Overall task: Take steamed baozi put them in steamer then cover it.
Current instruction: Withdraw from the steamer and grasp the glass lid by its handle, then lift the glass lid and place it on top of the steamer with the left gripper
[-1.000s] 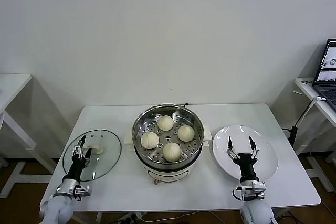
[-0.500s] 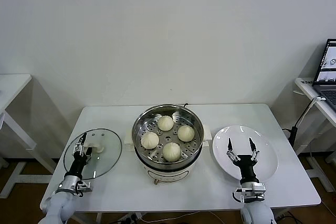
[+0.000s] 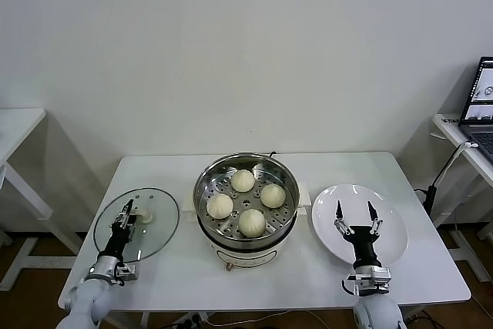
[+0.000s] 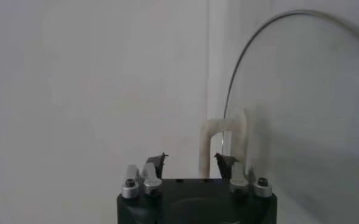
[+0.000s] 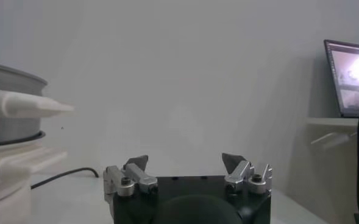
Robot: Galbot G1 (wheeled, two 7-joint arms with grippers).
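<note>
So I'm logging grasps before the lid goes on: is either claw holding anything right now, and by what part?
Nothing is held. The left claw is open over the lid near its handle; the right claw is open above the plate.

No text, label, brand, number or sign can be read in these pictures. The laptop screen (image 3: 485,82) at the far right shows only a bright picture with some small marks, too small to read, and the same screen in the right wrist view (image 5: 351,76) is a blur of light without any letters.
</note>
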